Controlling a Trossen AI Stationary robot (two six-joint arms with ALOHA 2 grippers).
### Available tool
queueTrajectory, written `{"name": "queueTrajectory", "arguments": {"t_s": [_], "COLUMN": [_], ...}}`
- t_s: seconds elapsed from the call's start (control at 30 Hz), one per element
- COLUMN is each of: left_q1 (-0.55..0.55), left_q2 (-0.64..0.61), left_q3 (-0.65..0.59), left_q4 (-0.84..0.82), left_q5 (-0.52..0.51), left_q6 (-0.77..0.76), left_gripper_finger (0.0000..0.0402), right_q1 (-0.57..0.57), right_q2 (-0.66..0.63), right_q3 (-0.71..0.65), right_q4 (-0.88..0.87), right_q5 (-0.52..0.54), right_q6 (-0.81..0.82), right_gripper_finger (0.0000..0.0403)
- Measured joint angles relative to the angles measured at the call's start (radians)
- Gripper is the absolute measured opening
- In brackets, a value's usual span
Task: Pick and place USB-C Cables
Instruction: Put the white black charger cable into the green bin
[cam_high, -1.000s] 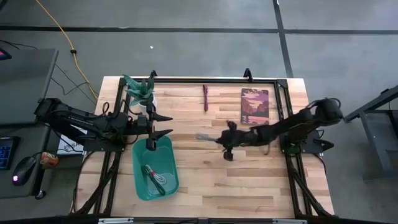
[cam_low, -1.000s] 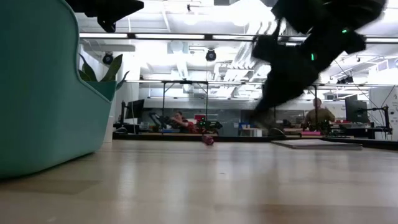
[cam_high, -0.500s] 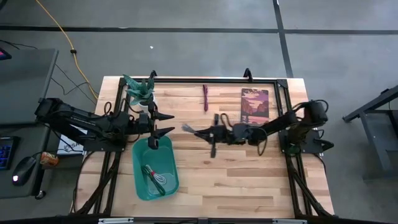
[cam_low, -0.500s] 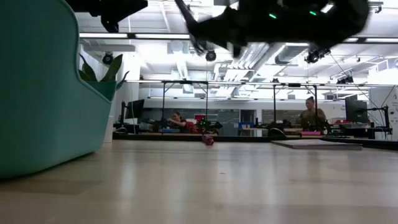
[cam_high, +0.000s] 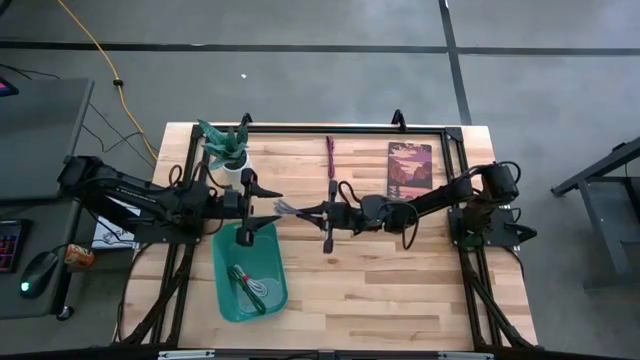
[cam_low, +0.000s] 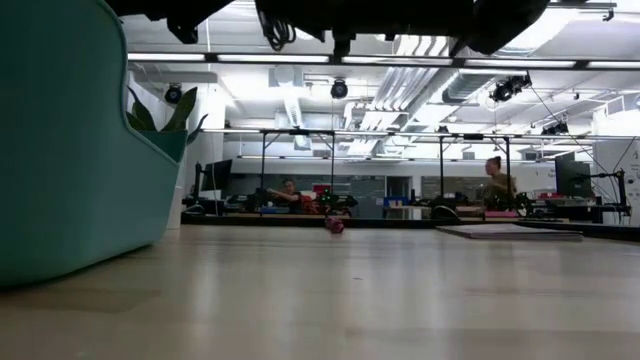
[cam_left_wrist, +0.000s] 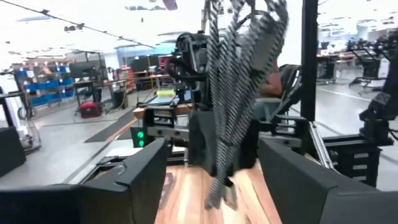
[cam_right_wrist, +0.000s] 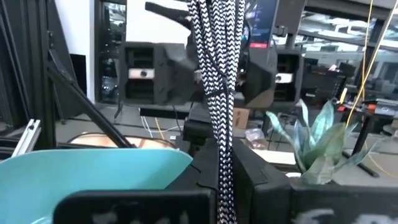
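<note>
A grey braided USB-C cable bundle hangs in the air over the table, with my right gripper shut on it, its fingers level and pointing toward the table's left. The bundle's free end stands between the open fingers of my left gripper, above the teal bin's far end; whether it touches them I cannot tell. A dark maroon cable lies flat on the table near the far edge. A green cable and a pale one lie in the teal bin. My right gripper pinches one end of the grey bundle between its two fingers. The fingers come level from the table's right and lie along the bundle. The bundle sticks out past the fingertips toward my left gripper, lifted clear of the table and the bin.
A potted plant stands at the far left corner, close behind my left gripper. A book lies at the far right. The black frame rail runs along the far edge. Bare wood lies toward the near edge, right of the bin.
My right gripper has risen and gone toward the table's left, tipping from pointing down to level, and has carried the grey bundle up to my left gripper. My left gripper has stayed in place and its fingers have spread a little wider.
</note>
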Motion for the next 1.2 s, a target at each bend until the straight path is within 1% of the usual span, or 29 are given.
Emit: {"name": "queueTrajectory", "arguments": {"t_s": [0.13, 0.23, 0.33, 0.47, 0.6, 0.73, 0.8, 0.87, 0.93, 1.0, 1.13, 1.17, 1.2], "left_q1": [-0.018, -0.019, -0.019, -0.008, 0.010, 0.009, 0.009, 0.009, 0.010, 0.010, 0.009, 0.009, 0.009], "left_q2": [0.000, 0.024, 0.066, 0.151, 0.216, 0.249, 0.262, 0.270, 0.271, 0.270, 0.268, 0.263, 0.261], "left_q3": [0.000, 0.000, 0.001, 0.001, 0.001, 0.001, 0.001, 0.001, 0.001, 0.001, 0.001, 0.001, 0.001], "left_q4": [0.005, 0.031, 0.107, 0.221, 0.342, 0.389, 0.407, 0.434, 0.431, 0.426, 0.409, 0.404, 0.403], "left_q5": [0.000, 0.000, -0.003, -0.010, -0.022, -0.018, -0.015, -0.021, -0.036, -0.067, -0.086, -0.086, -0.086], "left_q6": [-0.003, -0.004, -0.004, -0.003, -0.012, -0.009, -0.003, -0.003, -0.003, -0.003, 0.005, 0.003, -0.002], "left_gripper_finger": [0.0268, 0.0293, 0.0309, 0.0314, 0.0314, 0.0312, 0.0303, 0.0282, 0.0245, 0.0188, 0.0039, 0.0023, 0.0018], "right_q1": [-0.005, -0.011, -0.023, -0.043, -0.050, -0.050, -0.050, -0.050, -0.050, -0.050, -0.052, -0.052, -0.052], "right_q2": [-0.003, -0.003, -0.003, 0.003, 0.006, 0.006, 0.005, 0.006, 0.006, 0.006, 0.006, 0.006, 0.006], "right_q3": [0.000, 0.000, 0.000, 0.000, 0.000, 0.000, 0.000, 0.000, 0.000, 0.000, 0.000, 0.000, 0.000], "right_q4": [-0.003, 0.000, -0.007, -0.013, -0.040, -0.044, -0.060, -0.066, -0.056, -0.058, -0.060, -0.059, -0.058], "right_q5": [-0.003, -0.008, -0.012, -0.066, -0.072, -0.072, -0.073, -0.075, -0.076, -0.076, -0.070, -0.068, -0.068], "right_q6": [-0.007, -0.002, 0.018, 0.060, 0.072, 0.076, 0.094, 0.106, 0.095, 0.094, 0.093, 0.092, 0.092], "right_gripper_finger": [0.0000, 0.0000, 0.0000, 0.0000, 0.0000, 0.0000, 0.0000, 0.0000, 0.0000, 0.0000, 0.0000, 0.0000, 0.0002]}}
